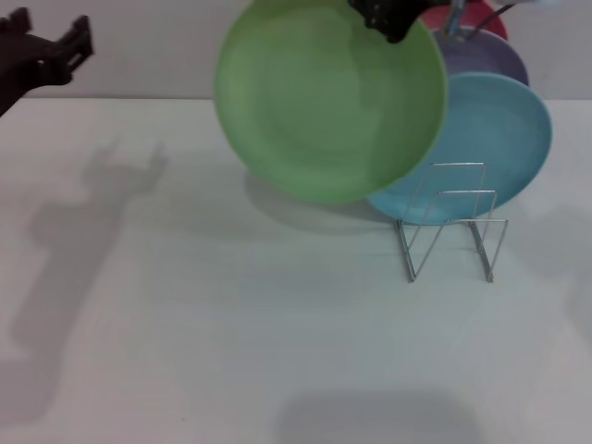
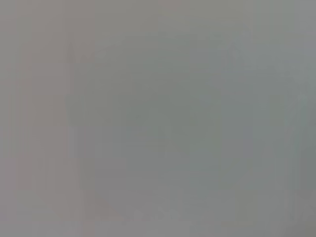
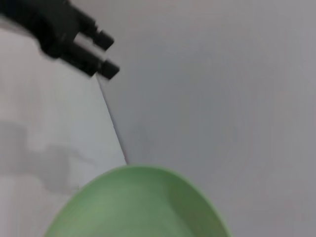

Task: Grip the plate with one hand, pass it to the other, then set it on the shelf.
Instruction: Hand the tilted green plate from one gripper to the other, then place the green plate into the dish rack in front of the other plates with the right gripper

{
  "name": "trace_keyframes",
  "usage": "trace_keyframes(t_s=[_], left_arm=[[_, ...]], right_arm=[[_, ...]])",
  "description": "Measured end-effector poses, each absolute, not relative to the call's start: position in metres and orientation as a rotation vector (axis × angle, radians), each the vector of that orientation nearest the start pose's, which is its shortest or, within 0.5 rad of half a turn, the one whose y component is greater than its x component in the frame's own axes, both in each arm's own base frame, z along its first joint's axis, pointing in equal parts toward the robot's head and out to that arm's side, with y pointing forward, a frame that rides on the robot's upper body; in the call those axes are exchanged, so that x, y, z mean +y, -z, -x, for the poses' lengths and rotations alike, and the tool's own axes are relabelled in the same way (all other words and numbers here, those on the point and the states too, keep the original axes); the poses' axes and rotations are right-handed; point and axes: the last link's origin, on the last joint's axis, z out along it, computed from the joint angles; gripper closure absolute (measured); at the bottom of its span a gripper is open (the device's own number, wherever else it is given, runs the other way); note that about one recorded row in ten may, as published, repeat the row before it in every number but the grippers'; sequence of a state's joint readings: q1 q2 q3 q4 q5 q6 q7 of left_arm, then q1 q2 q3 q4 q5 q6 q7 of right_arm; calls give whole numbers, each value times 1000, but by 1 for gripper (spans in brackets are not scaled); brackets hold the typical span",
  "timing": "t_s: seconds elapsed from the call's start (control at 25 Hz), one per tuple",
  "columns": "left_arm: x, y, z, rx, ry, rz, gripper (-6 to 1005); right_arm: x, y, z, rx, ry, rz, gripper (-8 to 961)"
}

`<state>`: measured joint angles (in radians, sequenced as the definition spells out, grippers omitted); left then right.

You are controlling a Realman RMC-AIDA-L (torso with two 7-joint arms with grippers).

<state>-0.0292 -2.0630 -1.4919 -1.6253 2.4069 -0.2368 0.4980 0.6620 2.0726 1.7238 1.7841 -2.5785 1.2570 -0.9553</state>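
Note:
The light green plate (image 1: 328,97) hangs upright in the air over the far middle of the table. My right gripper (image 1: 390,20) is shut on its top right rim. The right wrist view shows the plate's rim (image 3: 138,205) close below the camera. My left gripper (image 1: 80,41) is at the far left, held high and well apart from the plate, with its fingers open and empty. It also shows far off in the right wrist view (image 3: 105,54). The wire shelf (image 1: 450,222) stands on the table, lower and to the right of the plate. The left wrist view shows only blank grey.
A light blue plate (image 1: 499,148) stands upright in the shelf. A lavender plate (image 1: 490,55) and a red thing (image 1: 472,20) stand behind it. The white table (image 1: 231,324) spreads in front, and a pale wall (image 1: 148,46) runs along the back.

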Motion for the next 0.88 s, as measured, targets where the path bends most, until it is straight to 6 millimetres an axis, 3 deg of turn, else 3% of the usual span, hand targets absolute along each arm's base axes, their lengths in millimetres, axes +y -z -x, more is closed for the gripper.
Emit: trace_keyframes(t_s=[0.08,0.36,0.88], left_arm=[[352,-69,205,-626,533,1724,339],[355,-61,218,-658,527,1697,339],[358,-54,222,-665,521,1700,339]], right_arm=[[375,-68,-39,-313,82,2337,907],[350,-82,-58,-388,-10,2295,908],[329,-90,-98,-421,-31,2230,893]])
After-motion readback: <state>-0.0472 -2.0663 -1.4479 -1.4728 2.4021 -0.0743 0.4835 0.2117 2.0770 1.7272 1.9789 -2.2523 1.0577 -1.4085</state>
